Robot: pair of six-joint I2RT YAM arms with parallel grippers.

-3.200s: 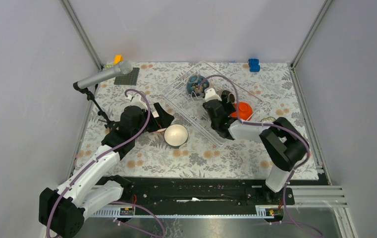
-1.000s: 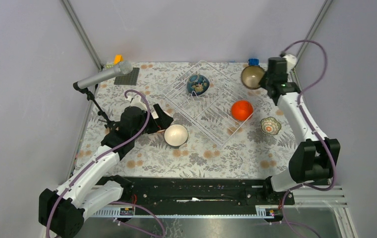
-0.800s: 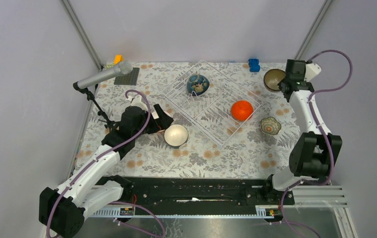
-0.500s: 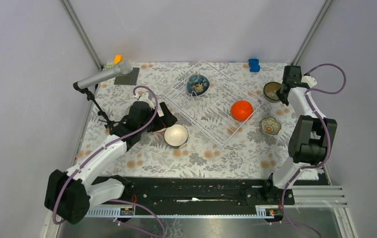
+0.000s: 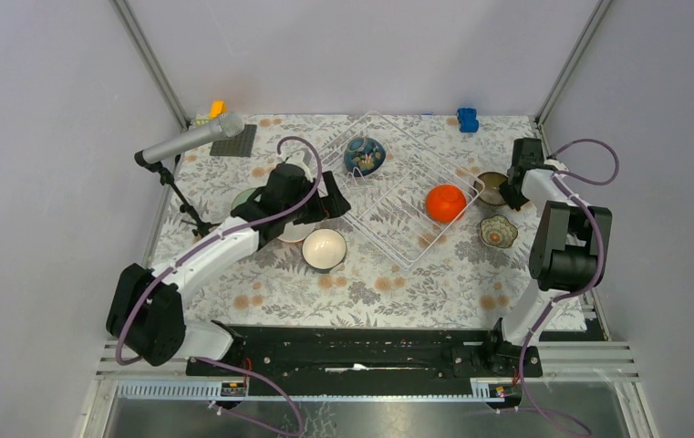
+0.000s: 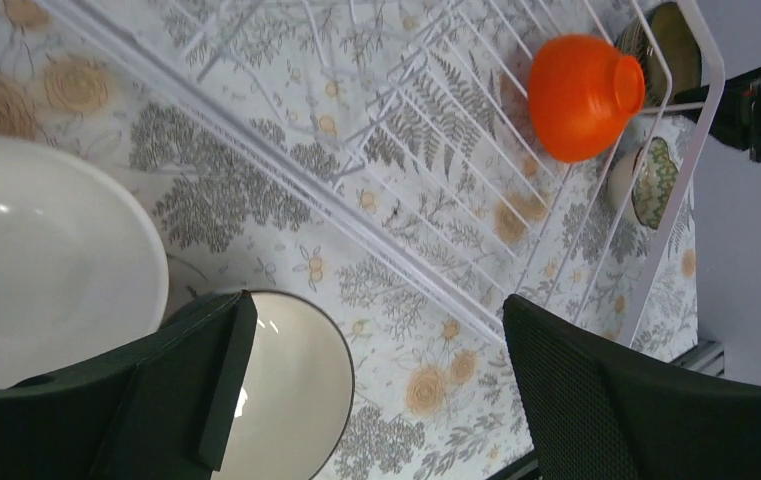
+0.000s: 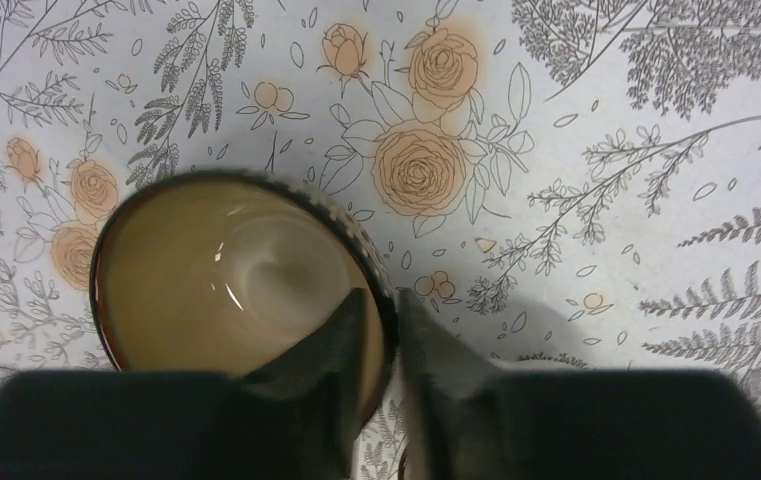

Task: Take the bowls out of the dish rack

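Note:
The wire dish rack (image 5: 381, 228) sits mid-table and holds a dark blue patterned bowl (image 5: 364, 155) and an orange bowl (image 5: 445, 203). My right gripper (image 5: 507, 189) is shut on the rim of the dark brown bowl (image 5: 488, 185), low over the cloth just right of the rack; in the right wrist view one finger is inside and one outside the brown bowl's (image 7: 226, 270) rim. My left gripper (image 5: 334, 206) is open and empty at the rack's left edge, above a cream bowl (image 5: 324, 248). In the left wrist view the orange bowl (image 6: 584, 95) lies in the rack (image 6: 396, 130).
A green patterned bowl (image 5: 498, 232) stands on the cloth right of the rack. A white bowl (image 6: 46, 260) lies partly under my left arm. A microphone on a stand (image 5: 192, 141), a dark grey plate (image 5: 233, 141) and a blue toy block (image 5: 467, 119) are at the back.
My right arm lifted the dark brown bowl out of the rack, swung it to the far right and lowered it beside the rack. My left arm moved from the cream bowl toward the rack.

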